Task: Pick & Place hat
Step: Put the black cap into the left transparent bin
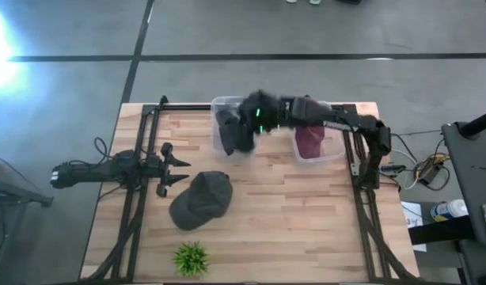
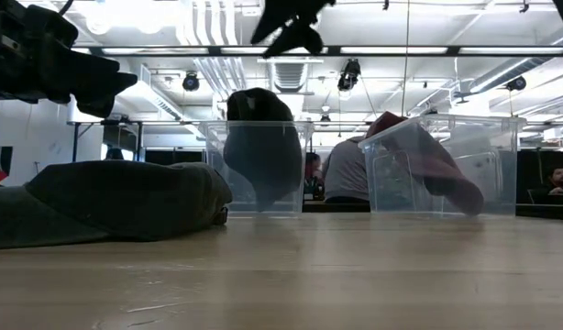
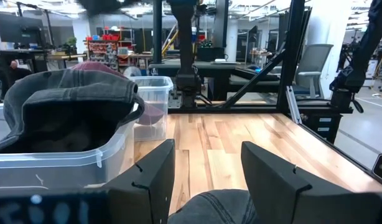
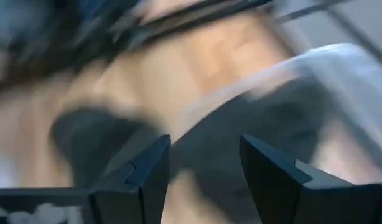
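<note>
A dark grey cap (image 1: 202, 198) lies on its underside on the wooden table, with its brim toward the near left; it also shows in the low view (image 2: 116, 202). My left gripper (image 1: 176, 168) is open, level, just left of this cap, which shows low between its fingers (image 3: 222, 208). A second dark hat (image 1: 233, 131) sits in the left clear bin (image 1: 219, 146), bulging over its rim (image 3: 66, 106). A maroon hat (image 1: 310, 141) leans in the right clear bin (image 1: 330, 154). My right gripper (image 1: 244, 117) hangs open above the left bin (image 2: 291, 32), holding nothing (image 4: 203, 168).
A small green plant (image 1: 191, 258) stands near the table's near edge. Black frame rails (image 1: 132, 198) run along both sides of the table. Bare wood lies right of the cap and in front of the bins. People sit in the room behind the bins (image 2: 347, 170).
</note>
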Robot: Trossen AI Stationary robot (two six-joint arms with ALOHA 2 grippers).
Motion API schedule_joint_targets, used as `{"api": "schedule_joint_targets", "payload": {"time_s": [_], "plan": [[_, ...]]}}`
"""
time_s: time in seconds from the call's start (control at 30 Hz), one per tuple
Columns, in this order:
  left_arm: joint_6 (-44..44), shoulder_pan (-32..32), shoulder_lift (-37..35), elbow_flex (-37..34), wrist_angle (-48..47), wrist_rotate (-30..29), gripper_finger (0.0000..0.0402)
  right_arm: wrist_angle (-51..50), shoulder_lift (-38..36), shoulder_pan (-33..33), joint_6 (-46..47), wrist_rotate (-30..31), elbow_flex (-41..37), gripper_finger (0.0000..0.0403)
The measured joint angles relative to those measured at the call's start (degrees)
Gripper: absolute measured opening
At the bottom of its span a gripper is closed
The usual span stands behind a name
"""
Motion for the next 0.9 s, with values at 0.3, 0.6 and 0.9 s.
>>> {"api": "schedule_joint_targets", "payload": {"time_s": [0.3,0.6,0.9], "plan": [[0.0,0.0,0.0,0.0,0.0,0.0,0.0178,-7.6,6.3,15.0,-11.3,0.1,-0.3,0.0187],[0.0,0.0,0.0,0.0,0.0,0.0,0.0178,-7.2,8.0,17.1,-1.4,1.4,-0.2,0.0187],[-58.5,0.0,0.1,0.0,15.5,0.0,0.0178,-12.4,6.2,20.3,7.9,-0.5,-0.3,0.0187]]}}
